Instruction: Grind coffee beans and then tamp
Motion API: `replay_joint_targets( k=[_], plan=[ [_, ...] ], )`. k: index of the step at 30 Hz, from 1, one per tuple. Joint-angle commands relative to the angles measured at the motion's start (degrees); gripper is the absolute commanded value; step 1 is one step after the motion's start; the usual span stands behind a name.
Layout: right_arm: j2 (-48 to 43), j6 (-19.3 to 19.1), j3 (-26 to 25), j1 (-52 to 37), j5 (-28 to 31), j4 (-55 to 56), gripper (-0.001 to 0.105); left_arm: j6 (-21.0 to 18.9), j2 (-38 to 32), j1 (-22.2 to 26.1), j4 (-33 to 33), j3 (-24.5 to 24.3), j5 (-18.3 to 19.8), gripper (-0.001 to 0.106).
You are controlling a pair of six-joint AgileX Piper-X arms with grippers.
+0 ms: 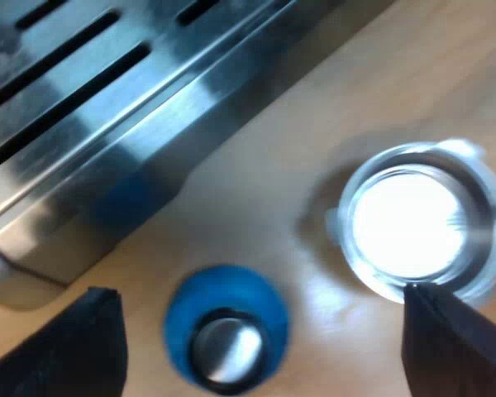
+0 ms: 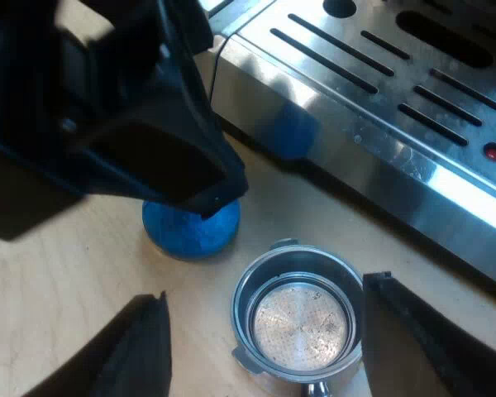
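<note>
Two black fingers of my left gripper (image 1: pixel 260 291) sit closest, spread wide and holding nothing, with the one blue tamper (image 1: pixel 226 328) standing on the table between and below them. From my right wrist, two more black fingers, those of my right gripper (image 2: pixel 264 288), are likewise parted and empty, and the holder lies between them.

Largest is the one espresso machine (image 2: pixel 372 124). Its steel front tray carries rows of dark slots, and its front face shows a blue reflection of the tamper.

Next is the one metal holder (image 2: pixel 296 322), resting on the wooden table (image 2: pixel 58 289) near the machine's front. Its round basket is empty, with the perforated floor bare.

Smallest is the tamper, just beside the holder and near the machine's front, its metal centre facing up. Seen from my right wrist, my left gripper hangs directly over it.
</note>
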Motion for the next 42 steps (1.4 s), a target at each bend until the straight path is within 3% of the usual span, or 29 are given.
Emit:
replay_joint_targets(
  k=[1,19,22,23,27,29,32,42],
  plan=[
    [-0.5,0.0,-0.3,0.1,-0.1,-0.2,0.053,-0.4,1.7,0.0,-0.2,-0.4,-2.7,0.070],
    [-0.5,0.0,-0.3,0.1,-0.1,-0.2,0.053,-0.3,10.2,0.0,-0.3,-0.4,-3.3,0.068],
    [-0.5,0.0,-0.3,0.1,-0.1,-0.2,0.053,-0.3,10.2,0.0,-0.3,-0.4,-3.3,0.063],
    [-0.5,0.0,-0.3,0.1,-0.1,-0.2,0.053,-0.3,10.2,0.0,-0.3,-0.4,-3.4,0.052],
    [-0.5,0.0,-0.3,0.1,-0.1,-0.2,0.053,-0.3,10.2,0.0,-0.4,-0.4,-5.3,0.036],
    [-0.5,0.0,-0.3,0.1,-0.1,-0.2,0.053,-0.3,10.2,0.0,-0.7,-0.4,-5.6,0.019],
    [-0.5,0.0,-0.3,0.1,-0.1,-0.2,0.054,-0.3,10.1,0.0,-0.7,-0.4,-5.6,0.001],
    [-0.5,0.0,-0.3,0.1,-0.1,-0.2,0.054,-0.3,1.3,0.0,1.0,-0.4,-5.0,0.000]
  ],
)
